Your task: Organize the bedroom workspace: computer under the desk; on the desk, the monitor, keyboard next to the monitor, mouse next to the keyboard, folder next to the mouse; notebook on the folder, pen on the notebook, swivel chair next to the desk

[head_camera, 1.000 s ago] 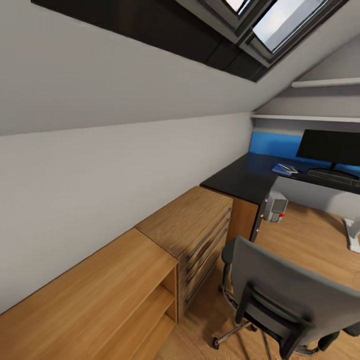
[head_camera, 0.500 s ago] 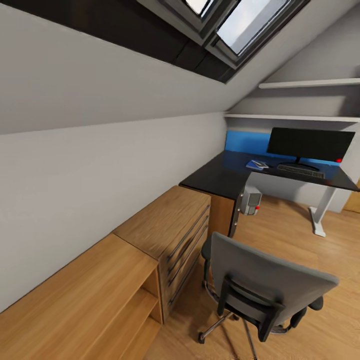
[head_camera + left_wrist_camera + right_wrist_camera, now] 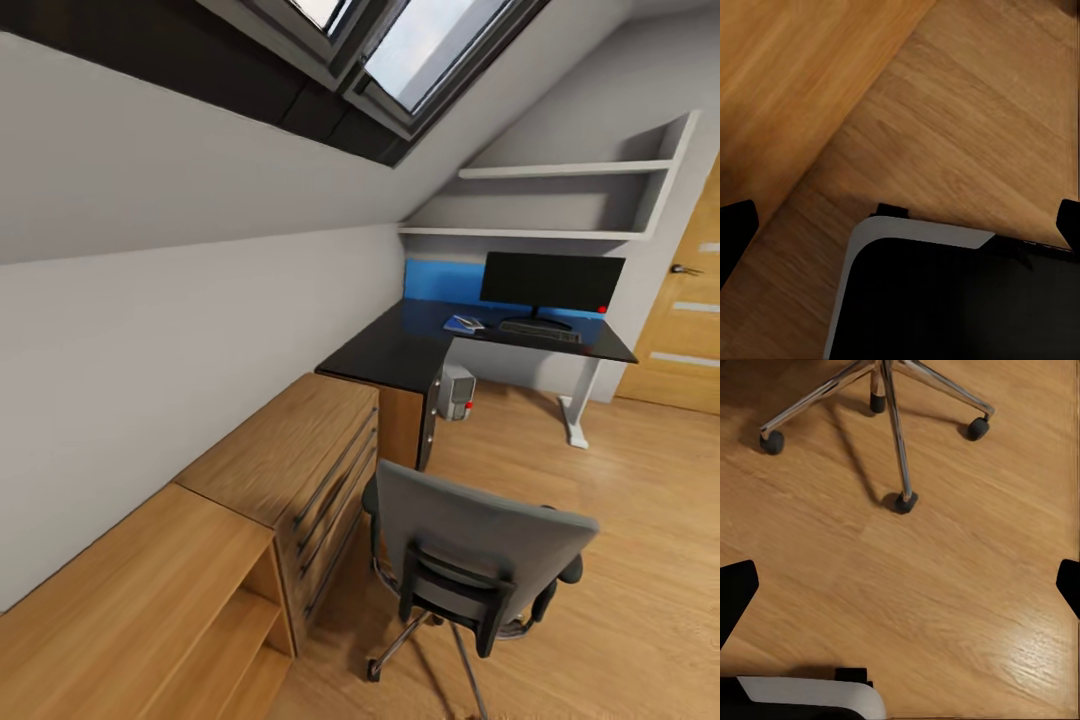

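Bench [image 3: 400, 345]: monitor [image 3: 551, 283] stood at its back; keyboard [image 3: 540, 331] laid just before the monitor; blue folder [image 3: 463, 323] laid beside the keyboard; computer [image 3: 456, 391] kept beneath the bench; swivel chair [image 3: 480, 550] parked well apart from the bench, awaiting repositioning; left gripper [image 3: 900, 225] and right gripper [image 3: 900, 585] spread wide, nothing held.

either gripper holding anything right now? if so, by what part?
Nothing held. The left gripper and right gripper both have fingertips spread wide at the frame edges, with bare wood floor between them. The swivel chair stands untouched.

Head high, facing desk [image 3: 500, 345]; wrists face floor [image 3: 945, 585].
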Motion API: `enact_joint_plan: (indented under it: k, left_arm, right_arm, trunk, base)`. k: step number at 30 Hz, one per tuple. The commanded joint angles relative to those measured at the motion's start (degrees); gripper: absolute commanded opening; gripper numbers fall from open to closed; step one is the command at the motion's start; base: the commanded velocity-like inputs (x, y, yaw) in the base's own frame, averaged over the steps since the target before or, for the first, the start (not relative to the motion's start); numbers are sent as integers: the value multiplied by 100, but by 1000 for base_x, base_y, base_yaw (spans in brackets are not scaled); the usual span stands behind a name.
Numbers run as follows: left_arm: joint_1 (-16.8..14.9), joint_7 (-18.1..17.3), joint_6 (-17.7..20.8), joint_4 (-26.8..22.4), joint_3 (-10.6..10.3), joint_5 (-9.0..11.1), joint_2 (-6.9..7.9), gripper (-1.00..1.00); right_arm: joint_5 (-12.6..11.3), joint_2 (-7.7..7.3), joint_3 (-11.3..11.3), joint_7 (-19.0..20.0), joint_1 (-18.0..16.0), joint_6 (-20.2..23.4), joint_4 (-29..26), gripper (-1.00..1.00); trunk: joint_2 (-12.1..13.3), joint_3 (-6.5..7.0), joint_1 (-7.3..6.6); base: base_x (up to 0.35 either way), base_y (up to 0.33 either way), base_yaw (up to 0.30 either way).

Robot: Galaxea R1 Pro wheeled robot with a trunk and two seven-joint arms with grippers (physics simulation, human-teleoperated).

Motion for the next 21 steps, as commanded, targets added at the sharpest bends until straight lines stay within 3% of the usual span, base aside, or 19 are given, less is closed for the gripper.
enact_joint_plan:
  k: [1, 21]
  left_arm:
    - [4, 8, -8, -14, -48, 53, 4, 100]
    - [4, 31, -26, -45, -1, 104, 19, 100]
  right_arm:
    - [8, -2, 46, -54, -3, -3, 0, 100]
    - [-18, -7, 41, -53, -3, -3, 0, 100]
  trunk:
    - [-3, -5, 0]
    - [-3, -5, 0]
  base:
    - [0, 0, -299]
    - [0, 0, -300]
